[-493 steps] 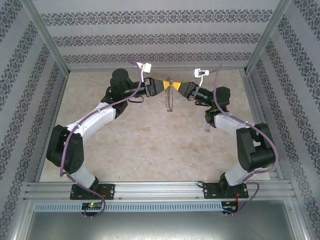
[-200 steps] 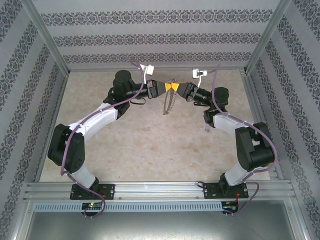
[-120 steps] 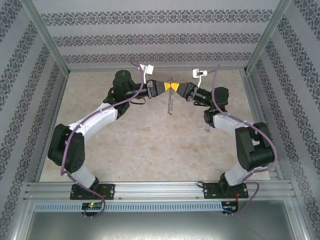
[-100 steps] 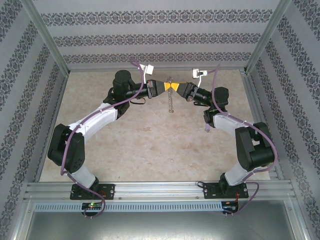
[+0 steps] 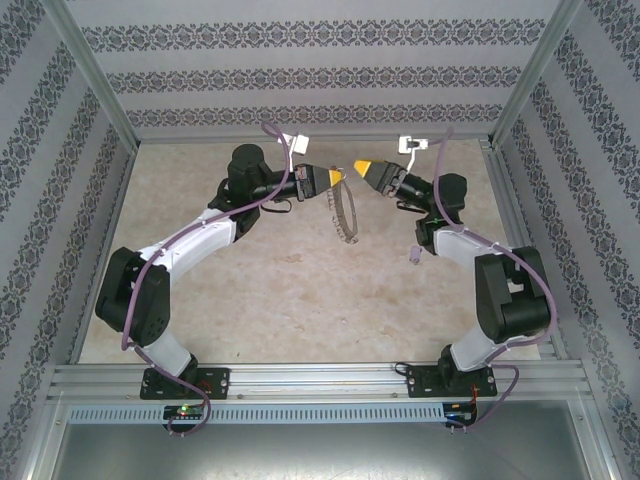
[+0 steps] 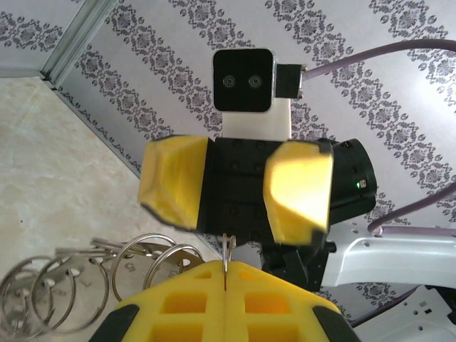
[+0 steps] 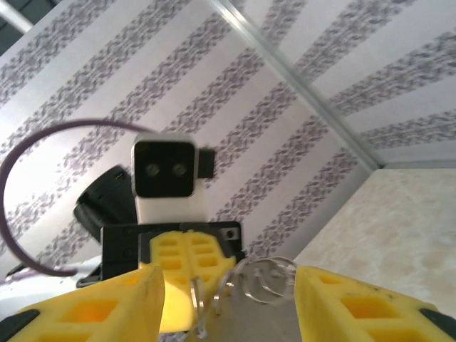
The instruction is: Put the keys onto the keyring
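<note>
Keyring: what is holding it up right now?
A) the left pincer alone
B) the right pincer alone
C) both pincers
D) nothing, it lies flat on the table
A: the left pincer is shut on the keyring, which hangs from it, while the right pincer stands open and apart from it.

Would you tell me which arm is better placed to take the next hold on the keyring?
Right: the right end effector is open and free, facing the keyring that the left end effector pinches.
</note>
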### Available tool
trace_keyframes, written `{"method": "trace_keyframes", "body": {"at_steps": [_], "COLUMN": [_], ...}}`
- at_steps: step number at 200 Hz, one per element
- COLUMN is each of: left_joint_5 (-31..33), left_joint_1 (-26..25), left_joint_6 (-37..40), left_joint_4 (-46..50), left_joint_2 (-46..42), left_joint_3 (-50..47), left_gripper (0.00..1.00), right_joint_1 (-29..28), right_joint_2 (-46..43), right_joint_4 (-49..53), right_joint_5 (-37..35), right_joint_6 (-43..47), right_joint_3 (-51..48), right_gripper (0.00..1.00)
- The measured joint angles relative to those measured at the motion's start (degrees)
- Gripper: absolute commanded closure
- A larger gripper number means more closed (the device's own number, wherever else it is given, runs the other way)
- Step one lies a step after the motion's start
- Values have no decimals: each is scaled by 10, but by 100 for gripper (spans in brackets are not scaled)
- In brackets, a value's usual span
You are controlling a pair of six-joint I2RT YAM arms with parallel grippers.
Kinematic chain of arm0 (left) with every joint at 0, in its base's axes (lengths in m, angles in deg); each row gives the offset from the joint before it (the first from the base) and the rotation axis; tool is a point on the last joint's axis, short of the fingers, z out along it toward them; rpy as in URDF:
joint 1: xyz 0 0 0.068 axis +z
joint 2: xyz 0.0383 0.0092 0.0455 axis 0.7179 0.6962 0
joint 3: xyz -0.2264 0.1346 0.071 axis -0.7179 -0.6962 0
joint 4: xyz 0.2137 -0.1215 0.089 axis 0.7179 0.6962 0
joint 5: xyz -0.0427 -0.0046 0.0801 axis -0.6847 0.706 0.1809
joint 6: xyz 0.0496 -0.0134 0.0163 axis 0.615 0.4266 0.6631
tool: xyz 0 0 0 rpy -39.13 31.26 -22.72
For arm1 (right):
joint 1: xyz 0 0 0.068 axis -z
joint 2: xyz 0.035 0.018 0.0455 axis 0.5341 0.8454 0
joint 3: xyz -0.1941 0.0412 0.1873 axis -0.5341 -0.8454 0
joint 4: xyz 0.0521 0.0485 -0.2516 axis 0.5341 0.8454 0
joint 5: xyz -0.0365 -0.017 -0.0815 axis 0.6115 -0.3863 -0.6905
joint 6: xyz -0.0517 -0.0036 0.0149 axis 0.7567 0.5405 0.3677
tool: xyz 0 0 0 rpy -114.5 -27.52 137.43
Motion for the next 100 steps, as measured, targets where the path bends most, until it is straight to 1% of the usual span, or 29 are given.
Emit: {"method": "trace_keyframes", "body": {"at_steps": [20, 46, 74, 100], "left_joint_5": [0, 1, 3, 3], "left_joint_1": [0, 0, 0, 0], "left_joint_6": [6, 10, 17, 23], "left_joint_4": [0, 0, 0, 0], "left_joint_2": [0, 0, 0, -1], "left_joint_3": [-7, -14, -22, -29], "left_gripper": [100, 100, 100, 100], "right_joint_1": [27, 53, 71, 75], "right_joint_2": [-23, -57, -78, -86], "right_joint_4": [34, 119, 252, 425], "right_joint_5": [-19, -51, -99, -171], "right_joint_6": [2, 24, 69, 128], "right_joint_3": [-27, -60, -89, -91], "right_gripper": [48, 48, 49, 50]}}
